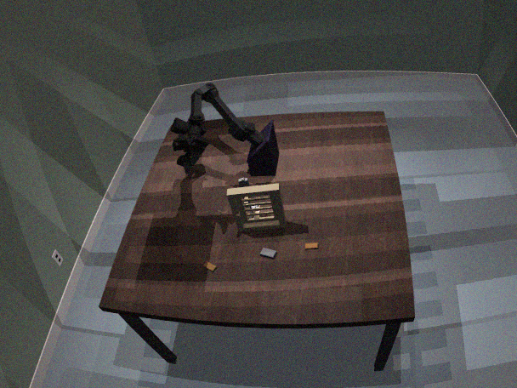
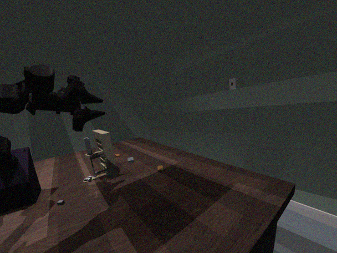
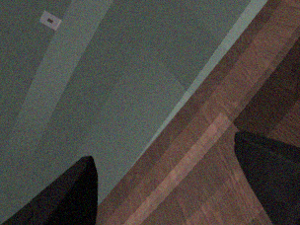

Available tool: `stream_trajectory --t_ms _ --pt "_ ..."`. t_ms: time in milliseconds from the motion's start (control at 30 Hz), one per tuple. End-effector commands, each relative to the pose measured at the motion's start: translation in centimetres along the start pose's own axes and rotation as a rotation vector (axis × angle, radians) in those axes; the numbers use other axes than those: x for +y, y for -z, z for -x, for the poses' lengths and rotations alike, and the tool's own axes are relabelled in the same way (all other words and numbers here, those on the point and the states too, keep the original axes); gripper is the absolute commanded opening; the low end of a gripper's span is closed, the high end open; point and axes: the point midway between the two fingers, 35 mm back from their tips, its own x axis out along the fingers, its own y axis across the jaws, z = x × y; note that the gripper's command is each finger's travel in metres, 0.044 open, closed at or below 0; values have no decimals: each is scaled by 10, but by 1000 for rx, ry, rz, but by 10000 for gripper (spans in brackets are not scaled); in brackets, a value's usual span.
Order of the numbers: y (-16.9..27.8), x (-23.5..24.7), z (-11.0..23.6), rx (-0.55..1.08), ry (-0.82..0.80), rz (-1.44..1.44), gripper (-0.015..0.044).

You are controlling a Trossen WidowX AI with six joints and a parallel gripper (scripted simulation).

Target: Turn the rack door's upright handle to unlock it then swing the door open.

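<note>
The rack (image 1: 281, 206) (image 2: 111, 145) stands upright on the table, with a cream top and pale slats. A grey upright handle piece (image 2: 87, 144) stands out from the rack's front in the exterior view; its top (image 1: 243, 181) shows behind the rack in the top view. The door's angle and the handle's turn are too dim to tell. My gripper (image 2: 103, 107) (image 3: 165, 148) is partly open, with nothing between its fingers. It hangs in the air, clear of the rack and higher than its top. The wrist view shows neither rack nor handle.
A dark purple block (image 1: 264, 155) (image 2: 20, 177) stands by the arm's base. Orange pieces (image 1: 311, 245) (image 1: 210, 266) and a grey piece (image 1: 268, 253) (image 2: 130, 159) lie beyond the rack. Another small grey piece (image 2: 60, 202) lies near the purple block.
</note>
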Motion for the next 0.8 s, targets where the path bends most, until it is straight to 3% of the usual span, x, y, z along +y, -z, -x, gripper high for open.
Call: stream_trajectory --t_ms 0,767 --pt "16 6 -11 104 13 -10 290" --pt "118 37 -35 711 175 97 290"
